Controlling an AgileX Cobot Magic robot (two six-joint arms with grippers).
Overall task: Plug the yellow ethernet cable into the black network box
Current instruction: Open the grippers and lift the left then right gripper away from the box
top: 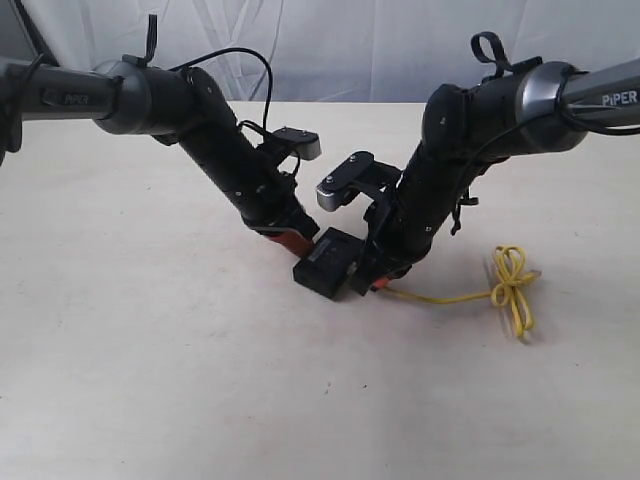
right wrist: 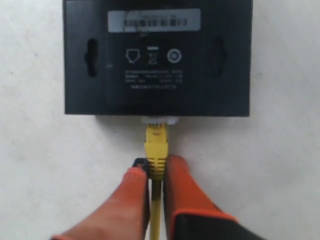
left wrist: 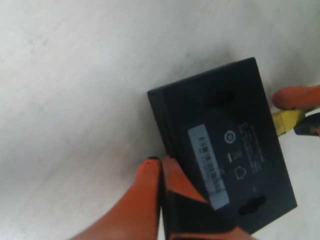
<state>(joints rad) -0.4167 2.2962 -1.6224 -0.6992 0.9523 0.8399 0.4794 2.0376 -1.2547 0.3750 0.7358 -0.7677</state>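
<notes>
Cream tabletop (top: 150,380) lies under both arms. The right wrist view shows the right gripper (right wrist: 154,167), its orange fingers pinched on the boot of the thin yellow ethernet cable (right wrist: 156,145). The cable's clear plug meets a port in the flat, matte black network box (right wrist: 210,85) and seems partly inserted. The white barcode label (right wrist: 154,20) is too blurred to read. In the left wrist view the left gripper (left wrist: 159,161) is closed, fingers together against the box's edge. Only the exterior view shows the knotted loop (top: 512,280) well right of the grippers, and PiPER lettering (top: 620,98) on an arm.
</notes>
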